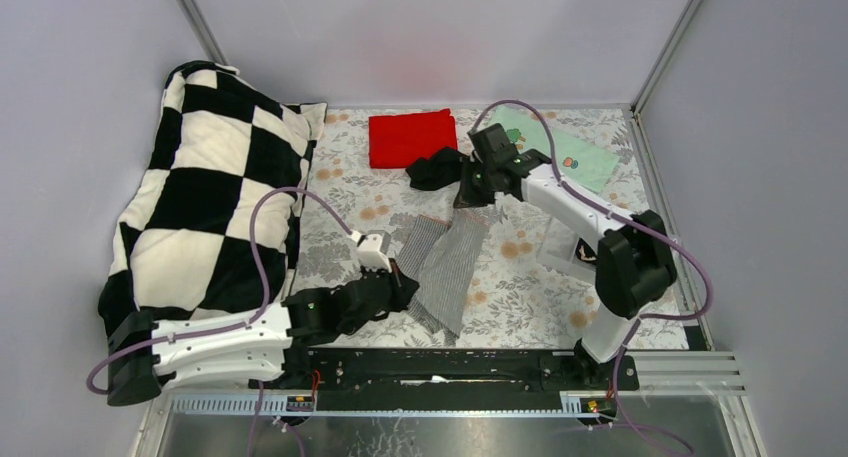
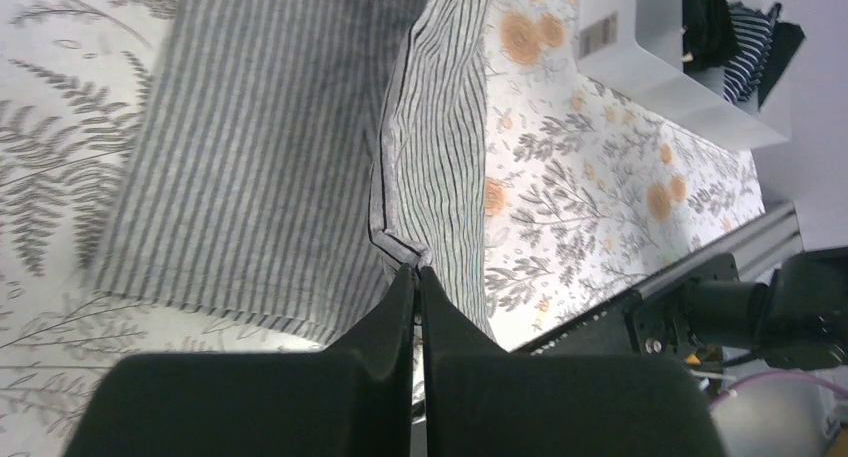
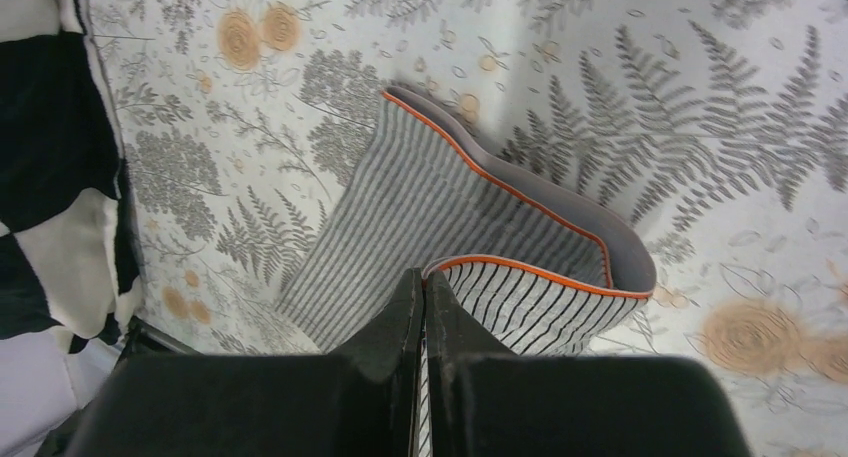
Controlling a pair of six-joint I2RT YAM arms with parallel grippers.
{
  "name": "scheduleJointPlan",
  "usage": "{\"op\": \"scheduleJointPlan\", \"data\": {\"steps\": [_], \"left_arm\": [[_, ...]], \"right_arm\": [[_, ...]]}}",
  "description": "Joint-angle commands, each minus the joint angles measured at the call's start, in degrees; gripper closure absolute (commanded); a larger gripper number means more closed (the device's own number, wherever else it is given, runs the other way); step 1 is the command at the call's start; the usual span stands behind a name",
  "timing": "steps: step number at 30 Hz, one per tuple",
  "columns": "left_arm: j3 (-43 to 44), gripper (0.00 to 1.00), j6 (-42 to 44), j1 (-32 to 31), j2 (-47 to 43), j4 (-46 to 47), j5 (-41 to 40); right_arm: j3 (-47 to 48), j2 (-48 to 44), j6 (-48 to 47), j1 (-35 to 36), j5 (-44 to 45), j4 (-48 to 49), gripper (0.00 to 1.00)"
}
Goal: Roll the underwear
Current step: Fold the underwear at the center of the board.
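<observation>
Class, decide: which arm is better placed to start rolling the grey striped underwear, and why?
Probably the right: the right gripper pinches the orange-trimmed waistband, lifted and curling over. The left gripper pinches a near-side seam, suited to anchoring.

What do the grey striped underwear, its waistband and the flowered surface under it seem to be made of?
The grey striped underwear looks like thin, soft knit cloth, perhaps cotton jersey, matt: it folds limply. Its waistband looks like smoother, stiffer elastic with an orange edge: it stands in a curve. The flowered surface seems a printed matt sheet; its fibre cannot be told.
</observation>
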Motion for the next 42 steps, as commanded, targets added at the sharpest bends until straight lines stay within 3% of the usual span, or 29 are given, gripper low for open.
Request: {"op": "scheduleJointPlan", "data": {"steps": [1,9,26,37,42], "left_arm": [[-1.8,1.0,-2.3,1.7,-3.8,-6.1,-4.3],[-2.1,1.0,-8.2,4.3,-2.5,-16.6,-9.3],[-3.7,1.0,-9.1,8.0,4.7,-15.0,-10.1],[-2.8,1.0,-7.0,8.4,3.9,-14.5,-8.7],[0.0,1.0,2.3,8.3,1.8,-7.1,-1.1]], "right_arm": [[6.5,3.8,1.2,2.2,0.2,-0.2,1.0],[12.2,11.8,1.7,4.2,0.6,0.2,1.0],[17.0,22.2,1.7,4.4,-1.2,2.1,1.0],[17.3,18.9,0.2,4.4,1.5,0.6,1.0],[11.5,11.1,0.5,4.4,5.9,2.4,1.0]]}}
